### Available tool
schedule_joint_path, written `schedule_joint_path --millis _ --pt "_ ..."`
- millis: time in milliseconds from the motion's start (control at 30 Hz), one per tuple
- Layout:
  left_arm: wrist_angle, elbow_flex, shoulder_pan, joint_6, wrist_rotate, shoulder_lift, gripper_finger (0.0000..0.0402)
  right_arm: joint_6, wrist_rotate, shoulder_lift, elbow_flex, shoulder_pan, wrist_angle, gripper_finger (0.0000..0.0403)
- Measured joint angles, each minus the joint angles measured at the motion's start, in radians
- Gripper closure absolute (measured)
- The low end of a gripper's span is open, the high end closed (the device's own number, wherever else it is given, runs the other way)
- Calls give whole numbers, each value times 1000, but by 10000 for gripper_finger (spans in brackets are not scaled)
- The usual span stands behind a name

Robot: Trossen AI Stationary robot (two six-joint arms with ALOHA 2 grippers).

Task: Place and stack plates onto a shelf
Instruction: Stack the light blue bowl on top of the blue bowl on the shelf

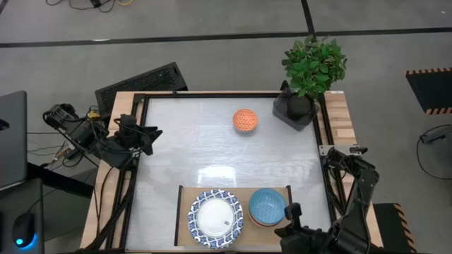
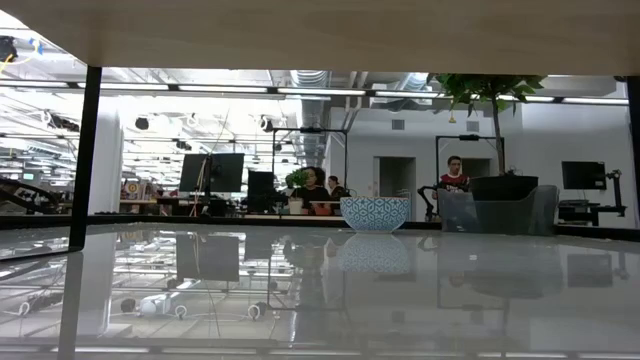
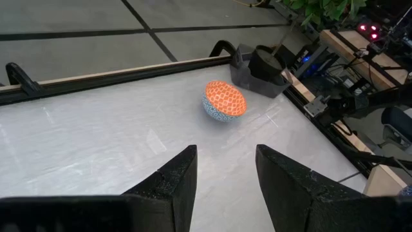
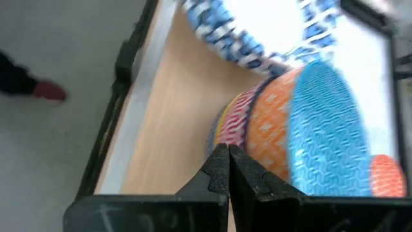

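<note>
- The tabletop (image 1: 212, 141) is smooth, glossy white-grey, mirroring the room (plainly so in the low view).
- The shelf (image 1: 248, 233) is matt light wood with thin black rails.
- The plates (image 1: 215, 218) look like glazed, shiny ceramic.
- The bowls (image 1: 267, 207) on the shelf have a finely patterned glaze.
- The table's edge (image 1: 342, 116) is bare wood.

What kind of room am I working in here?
Probably an open-plan office or robotics lab: beyond the table sit desks with monitors, seated people, and exposed ceiling ducts.
</note>
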Motion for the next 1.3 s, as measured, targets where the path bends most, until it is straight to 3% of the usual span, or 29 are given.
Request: schedule_joint_path --millis 100,467,933,1167,1300 --pt "0 0 0 -6 0 0 258 10 44 0 0 0 0 383" --pt "0 0 0 -14 0 6 258 11 43 0 -4 -10 0 383" --pt "0 0 0 -15 3 39 258 20 -2 0 -87 -21 29 383" --pt "0 0 0 -15 3 38 258 -50 -16 1 33 -1 27 383" --pt "0 0 0 -15 2 38 258 -127 85 -3 134 -5 41 383"
